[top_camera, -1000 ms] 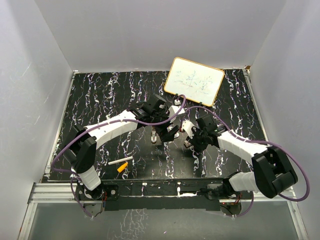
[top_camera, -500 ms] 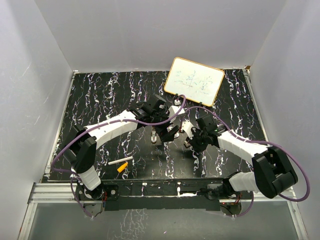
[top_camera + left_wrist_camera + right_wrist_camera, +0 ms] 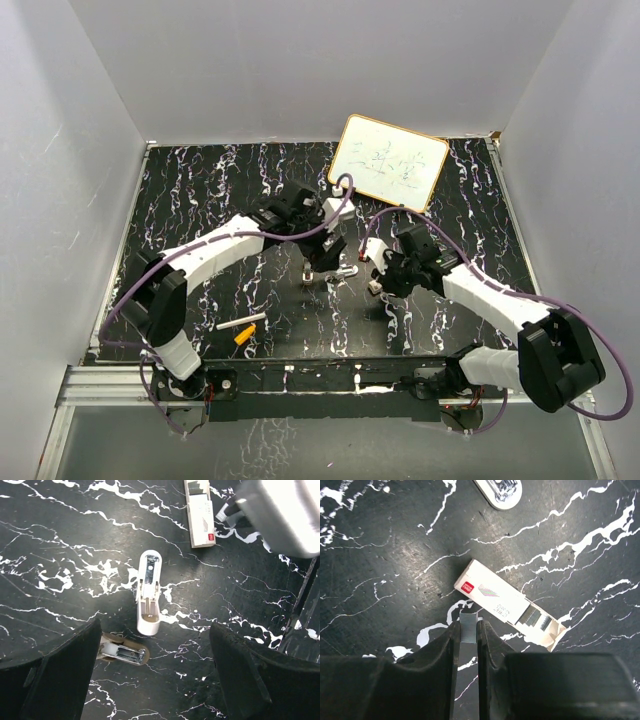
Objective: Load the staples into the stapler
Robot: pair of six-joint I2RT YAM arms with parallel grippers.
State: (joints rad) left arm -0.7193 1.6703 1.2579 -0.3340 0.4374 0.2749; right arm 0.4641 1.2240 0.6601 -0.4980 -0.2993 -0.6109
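The stapler (image 3: 149,594) lies opened out on the black marbled table, its white half pointing away and its other half (image 3: 124,653) with the metal channel facing up. My left gripper (image 3: 155,680) hovers open above it, fingers (image 3: 60,675) clear on either side. My right gripper (image 3: 468,630) is shut on a short grey strip of staples (image 3: 468,626), just beside the open white staple box (image 3: 495,597). From above, the stapler (image 3: 345,269) sits between the left gripper (image 3: 325,262) and the right gripper (image 3: 380,278).
A white stick (image 3: 238,326) and an orange piece (image 3: 242,338) lie near the front left. A small whiteboard (image 3: 388,163) leans at the back wall. More staples (image 3: 537,619) show in the box's open end.
The left arm has shifted slightly back and to the left, still over the stapler and open. The right gripper has tightened slightly on the staple strip and shifted a little.
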